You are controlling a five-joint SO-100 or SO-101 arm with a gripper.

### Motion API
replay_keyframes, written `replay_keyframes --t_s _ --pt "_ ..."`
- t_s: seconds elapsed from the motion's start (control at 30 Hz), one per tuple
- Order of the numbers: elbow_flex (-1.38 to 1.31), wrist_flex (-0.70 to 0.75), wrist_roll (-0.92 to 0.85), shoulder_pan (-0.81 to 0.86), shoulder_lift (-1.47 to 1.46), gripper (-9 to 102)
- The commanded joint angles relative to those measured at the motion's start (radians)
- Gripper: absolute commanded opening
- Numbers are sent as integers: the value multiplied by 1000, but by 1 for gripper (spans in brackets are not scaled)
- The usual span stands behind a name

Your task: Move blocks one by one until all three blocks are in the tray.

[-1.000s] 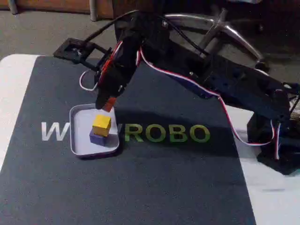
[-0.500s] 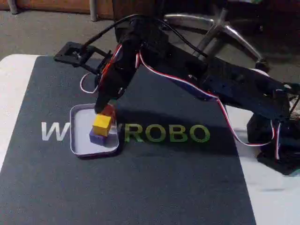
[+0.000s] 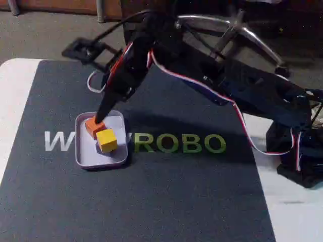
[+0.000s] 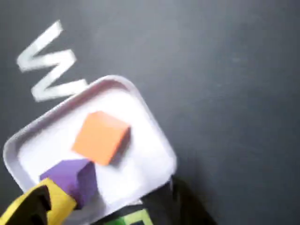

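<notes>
Dark mat: tray (image 3: 83,160) at left, holding orange block (image 4: 101,137), purple block (image 4: 71,178), yellow block (image 3: 106,140). Gripper (image 3: 99,119) state open. Final release; retract upward.

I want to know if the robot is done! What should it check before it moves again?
1. Orange block inside the tray: ok.
2. Purple block in the tray: ok.
3. Yellow block in the tray: ok, sitting on the purple one in the wrist view.
4. Tool let go of the orange block: ok.
5. Tray flat on the dark mat: ok.
</notes>
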Motion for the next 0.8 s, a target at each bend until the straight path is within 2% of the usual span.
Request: replay_keyframes --t_s 0.0,0.13,0.2,0.27,0.33,0.6,0.77 --pt "-43 5 64 15 138 29" --pt "-38 6 120 32 190 23" --pt "-37 6 127 35 204 14" --pt "-37 6 127 37 210 -1" --pt "-37 8 124 37 210 -8" --pt "-26 11 86 38 253 -8" --pt "227 9 55 38 488 -8"
